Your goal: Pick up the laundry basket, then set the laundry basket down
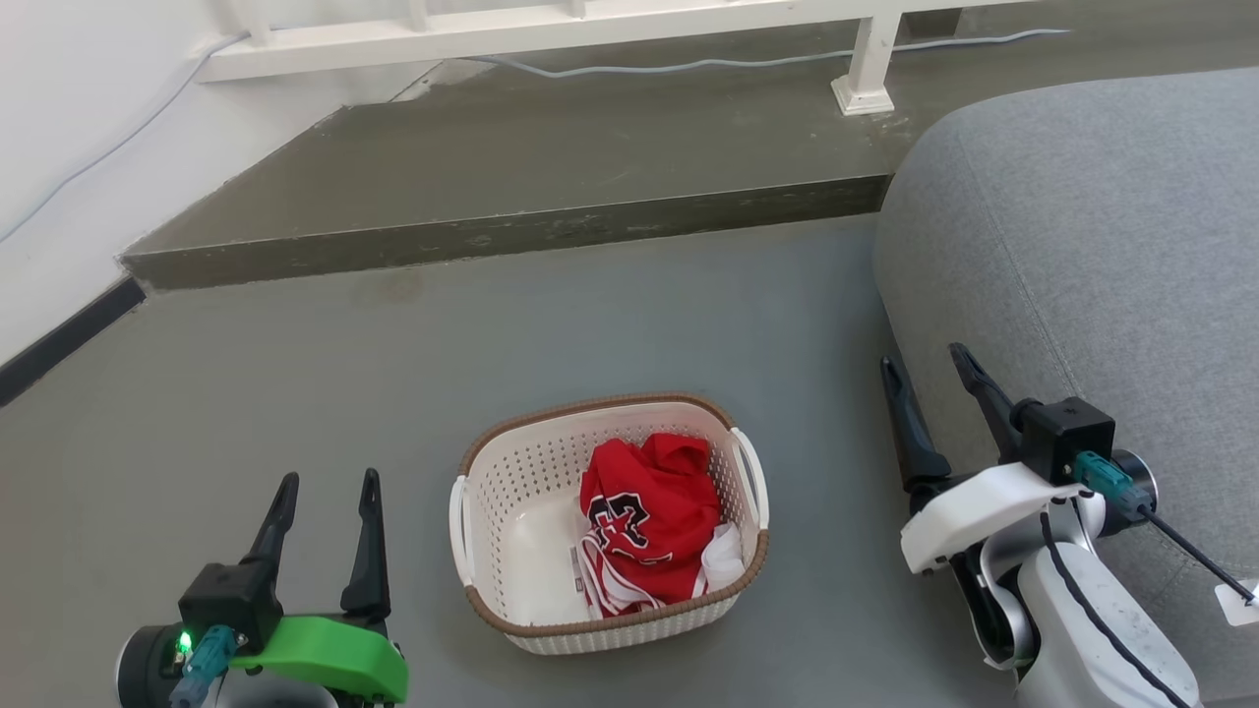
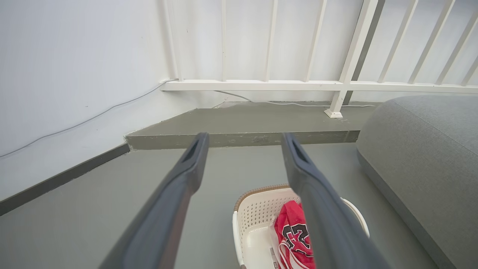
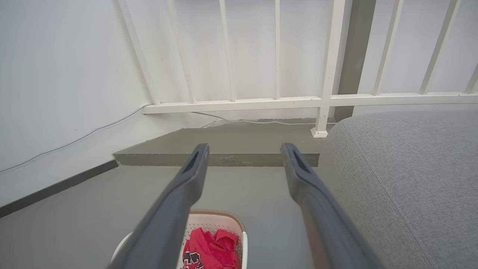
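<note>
Basket (image 1: 531, 462): upright on the floor (image 1: 295, 374), between both grippers and touching neither; a red shirt (image 1: 649, 511) lies inside.
Left gripper (image 1: 330, 478): low, at the basket's left side, fingers spread and pointing forward, holding nothing.
Right gripper (image 1: 923, 356): at the basket's right side, just beside the sofa (image 1: 1082, 216), fingers spread, tilted slightly left, empty.

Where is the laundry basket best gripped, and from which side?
Its two white side handles: left gripper from the left, right gripper from the right. The handles jut outward at either end, and the laundry basket sits upright between both open grippers.
</note>
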Tool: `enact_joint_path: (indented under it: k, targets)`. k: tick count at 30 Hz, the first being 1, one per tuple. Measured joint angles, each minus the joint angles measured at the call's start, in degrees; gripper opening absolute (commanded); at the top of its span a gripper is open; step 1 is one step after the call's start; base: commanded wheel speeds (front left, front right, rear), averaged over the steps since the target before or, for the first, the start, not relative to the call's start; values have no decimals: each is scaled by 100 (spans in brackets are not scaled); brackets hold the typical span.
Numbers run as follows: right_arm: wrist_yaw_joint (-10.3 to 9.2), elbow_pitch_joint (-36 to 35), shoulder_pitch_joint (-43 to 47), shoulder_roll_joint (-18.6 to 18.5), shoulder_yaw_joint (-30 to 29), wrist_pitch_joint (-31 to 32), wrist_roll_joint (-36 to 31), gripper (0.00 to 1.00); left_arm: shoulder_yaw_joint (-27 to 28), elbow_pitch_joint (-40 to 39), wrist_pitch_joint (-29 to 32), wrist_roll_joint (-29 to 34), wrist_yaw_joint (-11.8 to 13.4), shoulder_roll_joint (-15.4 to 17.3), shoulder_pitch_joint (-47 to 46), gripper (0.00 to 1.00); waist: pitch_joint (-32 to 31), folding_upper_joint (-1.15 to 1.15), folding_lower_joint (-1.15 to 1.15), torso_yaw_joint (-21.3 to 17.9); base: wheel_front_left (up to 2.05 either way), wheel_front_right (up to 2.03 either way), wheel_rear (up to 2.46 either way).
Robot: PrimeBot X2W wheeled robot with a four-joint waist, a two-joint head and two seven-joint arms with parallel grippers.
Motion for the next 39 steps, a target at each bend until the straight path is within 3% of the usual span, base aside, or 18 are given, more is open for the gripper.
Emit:
enact_joint_path:
  k: [15,16,26,39]
  targets:
    - [0,-97,99,2,-77,0,-52,100,20,-91,0,48,8,-31,82,100,20,0,0,-13,0,0,0]
    - [1,-102,99,2,-82,0,-53,0,31,-122,0,62,33,-32,82,0,21,0,0,-12,0,0,0]
    - [18,82,346,77,-158,35,138,0,5,57,26,-154,-27,-103,163,0,11,0,0,3,0,0,0]
    - [118,82,336,112,-453,310,1093,0,104,55,186,-1087,-135,-130,166,0,-15,0,0,39,0,0,0]
